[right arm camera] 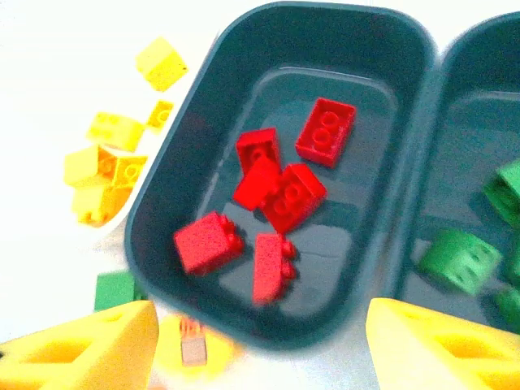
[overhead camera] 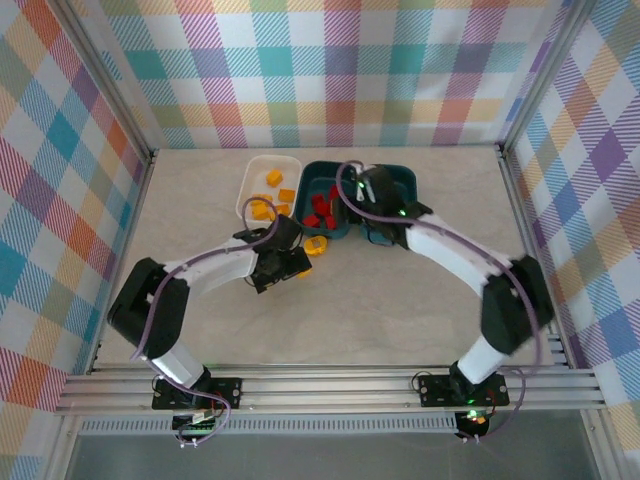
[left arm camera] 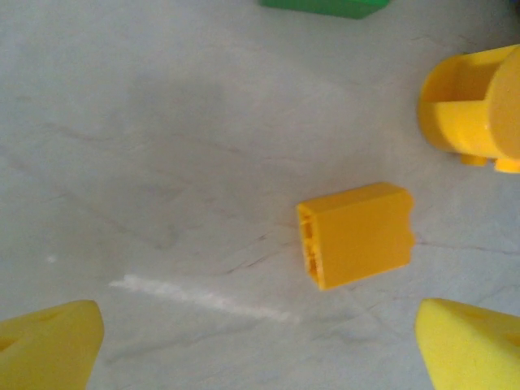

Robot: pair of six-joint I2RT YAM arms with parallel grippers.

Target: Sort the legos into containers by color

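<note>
From above, the teal tray (overhead camera: 312, 172) of red bricks (overhead camera: 322, 208) sat at the far middle of the worktop (overhead camera: 400, 310). A white tray (overhead camera: 255, 170) of yellow bricks (overhead camera: 272, 192) lay against its left side. A second teal tray (overhead camera: 405, 178) lay on its right, largely covered by the right arm (overhead camera: 455, 250). Bare worktop stretched nearer than the tray. A yellow ring (overhead camera: 316, 245) lay just off its near edge, beside the tip of the left arm (overhead camera: 215, 265).

At the left wrist, the left pincer (left arm camera: 260, 349) stood released and empty. A yellow brick (left arm camera: 357, 236) lay on open worktop ahead of the gap. The ring was cut by the right edge and a green brick (left arm camera: 325, 5) by the top edge.

At the right wrist, the right pincer (right arm camera: 260, 353) stood released and empty above the teal tray's near rim. Six blurred red bricks lay inside. Green bricks (right arm camera: 455, 260) showed on the right, partly cropped. The yellow bricks on the left were washed out. A green brick lay on the worktop off the tray's near-left corner.
</note>
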